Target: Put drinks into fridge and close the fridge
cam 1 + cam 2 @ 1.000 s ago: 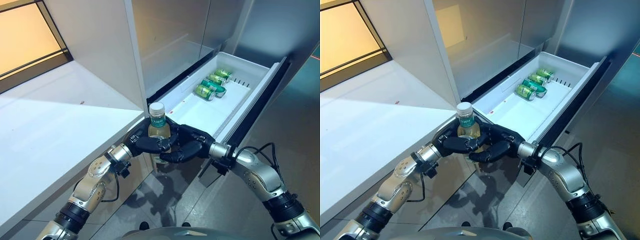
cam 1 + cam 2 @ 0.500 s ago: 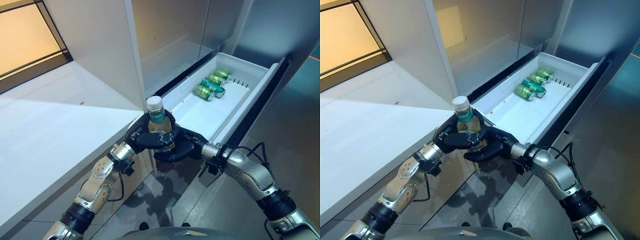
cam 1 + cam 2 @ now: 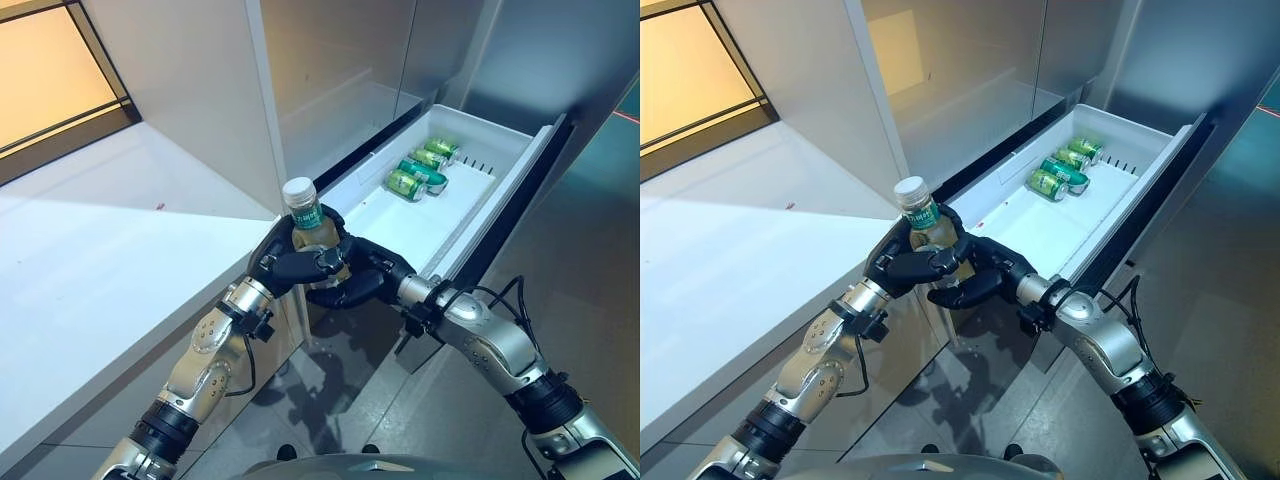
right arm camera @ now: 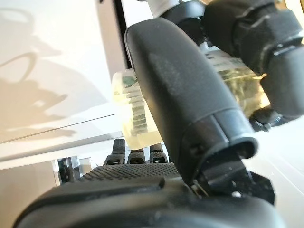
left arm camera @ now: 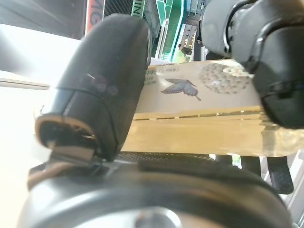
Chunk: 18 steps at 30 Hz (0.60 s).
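Bottle: the tea bottle (image 3: 311, 235) stands upright at the near corner of the open fridge drawer (image 3: 455, 232).
Left hand (image 3: 285, 265): fingers wrapped round the bottle.
Right hand (image 3: 365, 280): open round it from the opposite side.
Drawer contents: green cans (image 3: 420, 171) lie at 1 o'clock.
Advice: carry it level toward 1 o'clock, clear the drawer rim, then lower onto the bare floor short of the cans.

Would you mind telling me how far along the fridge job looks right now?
Done: green cans already lie in the open fridge drawer. In hand: the left hand grips a bottle just short of the drawer. Left: place it inside, then close the drawer.
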### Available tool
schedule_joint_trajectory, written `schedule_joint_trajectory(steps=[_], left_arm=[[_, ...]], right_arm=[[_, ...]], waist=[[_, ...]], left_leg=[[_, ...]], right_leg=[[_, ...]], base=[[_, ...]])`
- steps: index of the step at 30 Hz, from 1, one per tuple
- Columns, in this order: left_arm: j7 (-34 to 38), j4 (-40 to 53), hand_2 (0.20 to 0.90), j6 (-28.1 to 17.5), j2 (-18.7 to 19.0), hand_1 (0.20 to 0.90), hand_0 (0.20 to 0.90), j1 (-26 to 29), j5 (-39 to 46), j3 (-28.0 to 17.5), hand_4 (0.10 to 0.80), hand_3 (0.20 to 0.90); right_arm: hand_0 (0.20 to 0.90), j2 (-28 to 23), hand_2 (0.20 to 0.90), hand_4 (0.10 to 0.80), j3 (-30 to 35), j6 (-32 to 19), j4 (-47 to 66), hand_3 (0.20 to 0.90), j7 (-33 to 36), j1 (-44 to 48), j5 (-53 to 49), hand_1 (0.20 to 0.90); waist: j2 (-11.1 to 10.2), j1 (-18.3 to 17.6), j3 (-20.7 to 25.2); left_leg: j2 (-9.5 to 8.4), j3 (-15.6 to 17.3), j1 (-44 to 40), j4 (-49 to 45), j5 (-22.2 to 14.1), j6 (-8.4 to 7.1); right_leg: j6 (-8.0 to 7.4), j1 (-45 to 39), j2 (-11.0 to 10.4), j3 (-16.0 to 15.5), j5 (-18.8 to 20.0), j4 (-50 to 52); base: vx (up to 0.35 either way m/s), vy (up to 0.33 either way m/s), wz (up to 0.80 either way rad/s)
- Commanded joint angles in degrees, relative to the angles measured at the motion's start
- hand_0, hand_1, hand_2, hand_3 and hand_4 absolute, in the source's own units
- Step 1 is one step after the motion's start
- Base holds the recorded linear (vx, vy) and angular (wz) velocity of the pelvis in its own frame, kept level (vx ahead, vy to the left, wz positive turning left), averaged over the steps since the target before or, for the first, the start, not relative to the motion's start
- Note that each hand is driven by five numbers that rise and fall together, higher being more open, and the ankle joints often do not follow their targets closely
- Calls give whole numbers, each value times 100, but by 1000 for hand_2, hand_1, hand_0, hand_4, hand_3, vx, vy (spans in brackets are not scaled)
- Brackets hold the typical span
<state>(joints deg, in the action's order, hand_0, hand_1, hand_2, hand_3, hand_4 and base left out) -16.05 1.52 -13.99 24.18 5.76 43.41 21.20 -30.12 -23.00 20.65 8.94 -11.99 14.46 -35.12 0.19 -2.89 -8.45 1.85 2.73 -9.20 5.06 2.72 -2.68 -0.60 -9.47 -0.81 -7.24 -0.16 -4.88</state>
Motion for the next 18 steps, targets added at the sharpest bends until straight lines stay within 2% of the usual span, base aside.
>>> schedule_joint_trajectory(steps=[1,3,8,9,10,11,18], left_arm=[[-387,744,300,-853,-337,300,300,1143,350,147,100,200],[-384,734,300,-811,-333,300,300,1147,338,146,100,200],[-459,668,300,-846,-307,300,300,1130,308,175,100,200],[-474,678,300,-844,-285,300,300,1124,313,190,100,200],[-484,689,300,-848,-271,300,300,1118,287,199,100,200],[-517,684,300,-842,-257,300,300,1113,297,213,100,200],[-680,649,300,-922,-118,300,300,1173,199,332,100,200]], right_arm=[[900,434,900,800,334,-661,264,900,164,856,-284,900],[900,427,900,800,340,-587,279,900,120,869,-309,900],[900,331,900,800,241,15,306,900,-285,851,-522,900],[754,292,754,630,186,67,294,730,-424,829,-509,754],[439,256,439,262,130,174,299,362,-582,792,-479,439],[300,225,300,100,86,208,291,200,-686,769,-458,300],[300,93,300,100,-97,278,221,200,-965,791,-268,300]], waist=[[-107,42,458],[-110,44,467],[-133,32,477],[-139,32,482],[-145,36,485],[-148,39,485],[-167,37,493]], left_leg=[[-463,64,31,-294,-730,429],[-467,62,37,-297,-729,429],[-482,44,54,-313,-731,435],[-484,42,56,-309,-727,438],[-488,37,55,-298,-719,440],[-493,31,55,-294,-713,442],[-498,14,42,-268,-707,453]], right_leg=[[-233,293,135,155,-422,586],[-235,294,136,157,-421,582],[-236,319,138,183,-425,607],[-237,322,138,186,-424,606],[-236,322,139,186,-420,602],[-236,323,139,182,-418,602],[-245,322,137,210,-407,596]], base=[[0,0,0],[0,0,0],[0,0,0],[0,0,0],[0,0,0],[0,0,0],[0,0,0]])
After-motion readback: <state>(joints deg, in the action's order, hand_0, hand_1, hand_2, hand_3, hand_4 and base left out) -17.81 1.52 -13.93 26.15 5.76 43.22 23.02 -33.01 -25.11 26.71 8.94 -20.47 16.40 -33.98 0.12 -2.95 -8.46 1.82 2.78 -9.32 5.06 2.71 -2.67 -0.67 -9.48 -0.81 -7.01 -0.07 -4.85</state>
